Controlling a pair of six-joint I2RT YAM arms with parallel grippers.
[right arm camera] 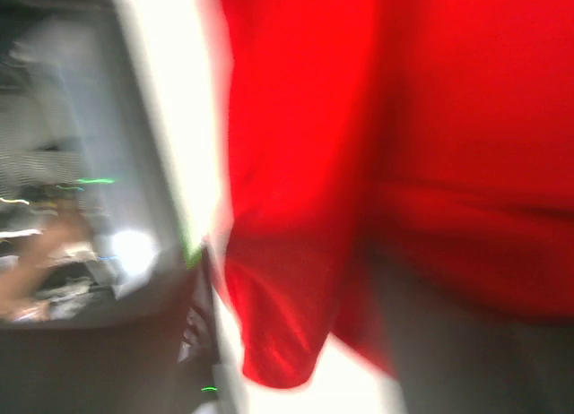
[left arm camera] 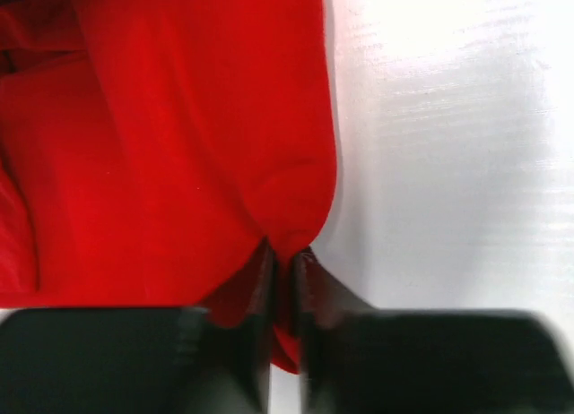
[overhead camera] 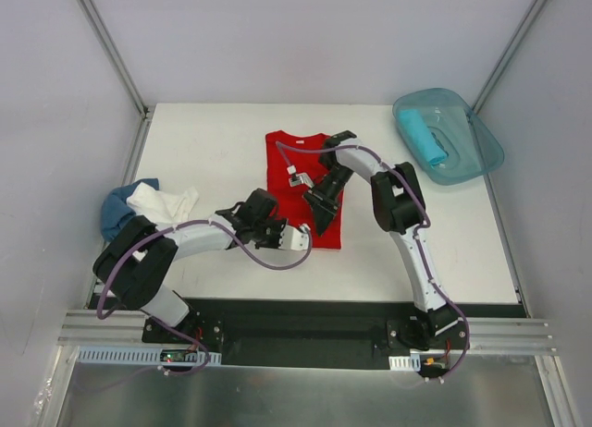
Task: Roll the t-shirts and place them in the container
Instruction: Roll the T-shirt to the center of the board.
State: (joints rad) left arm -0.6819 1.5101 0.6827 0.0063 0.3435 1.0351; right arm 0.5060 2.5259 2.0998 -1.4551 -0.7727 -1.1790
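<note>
1. L jaws: all but closed, pinching a fold of the red t-shirt (left arm camera: 179, 145) at its near edge. Cloth is squeezed btwn the two dark fingers (left arm camera: 256, 360), w/ only a thin slit showing.
2. Just right of the L jaws in the wrist view is bare glossy white desk (left arm camera: 448, 163). The shirt's edge runs away from the jaws, w/ red cloth on the left of it.
3. Top view: the L jaws sit at the shirt's near-left corner, low over the desk.
4. R jaws: just beyond the L jaws & a bit to the right, pointing down at the near half of the shirt. The R wrist view is badly blurred. Red cloth fills most of it, w/ a flap hanging low in the middle. These jaws stand wide open & hold nothing.
5. Left of the L jaws, well apart: a crumpled heap at the desk's left edge, w/ a white t-shirt (overhead camera: 165, 203) touching a blue t-shirt (overhead camera: 116, 213).
6. The red shirt is folded into a long narrow strip that stretches from both jaws toward the far side of the desk and lies flat there.
7. Far right beyond the R jaws, well apart: a translucent teal tub (overhead camera: 472, 154) at the far-right corner. A rolled turquoise t-shirt (overhead camera: 423, 136) lies inside along its left side.
</note>
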